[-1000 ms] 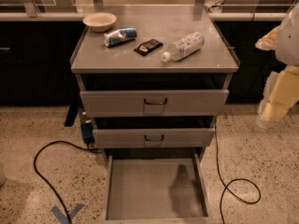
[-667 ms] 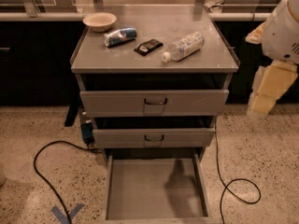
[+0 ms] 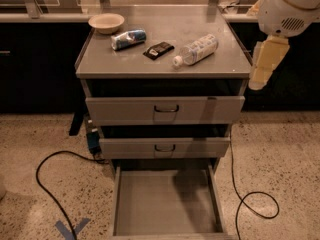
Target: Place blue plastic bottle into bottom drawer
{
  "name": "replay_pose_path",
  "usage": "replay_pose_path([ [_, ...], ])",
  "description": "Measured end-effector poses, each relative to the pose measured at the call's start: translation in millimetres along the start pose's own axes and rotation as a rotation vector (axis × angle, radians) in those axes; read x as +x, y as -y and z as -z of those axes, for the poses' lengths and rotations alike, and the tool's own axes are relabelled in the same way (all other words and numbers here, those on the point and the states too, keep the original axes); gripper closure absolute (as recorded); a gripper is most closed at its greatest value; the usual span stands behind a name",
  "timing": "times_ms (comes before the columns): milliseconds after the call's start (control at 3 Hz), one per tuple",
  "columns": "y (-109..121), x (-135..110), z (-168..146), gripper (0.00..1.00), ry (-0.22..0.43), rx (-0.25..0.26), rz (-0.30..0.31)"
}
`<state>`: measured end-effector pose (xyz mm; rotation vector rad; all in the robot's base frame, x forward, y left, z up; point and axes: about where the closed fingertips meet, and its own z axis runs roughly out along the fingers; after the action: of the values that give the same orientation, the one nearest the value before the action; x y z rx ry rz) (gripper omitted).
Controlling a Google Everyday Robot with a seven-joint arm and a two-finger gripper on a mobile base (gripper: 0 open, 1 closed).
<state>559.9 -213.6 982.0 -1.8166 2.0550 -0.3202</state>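
The blue plastic bottle (image 3: 196,49) lies on its side on the grey cabinet top (image 3: 165,66), right of centre, with its white cap toward the front left. The bottom drawer (image 3: 165,204) is pulled fully out at floor level, and its flat grey floor holds nothing. My gripper (image 3: 262,64) hangs from the white arm at the upper right. It is just off the cabinet's right front corner, to the right of the bottle and apart from it.
A cream bowl (image 3: 106,22), a blue and silver can (image 3: 128,38) and a dark packet (image 3: 158,50) lie on the cabinet top left of the bottle. The two upper drawers (image 3: 165,109) stand slightly out. Black cables (image 3: 250,199) trail on the floor on both sides.
The arm and gripper have moved left at the same height, toward the cabinet's right front corner. The bottle and the drawers have not moved.
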Motion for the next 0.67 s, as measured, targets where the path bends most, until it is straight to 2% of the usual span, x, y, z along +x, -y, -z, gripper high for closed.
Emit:
replay_pose_path([
  [333, 46, -3, -14, 0.00, 0.030, 0.048, 0.019],
  [667, 77, -16, -38, 0.00, 0.057, 0.050, 0.053],
])
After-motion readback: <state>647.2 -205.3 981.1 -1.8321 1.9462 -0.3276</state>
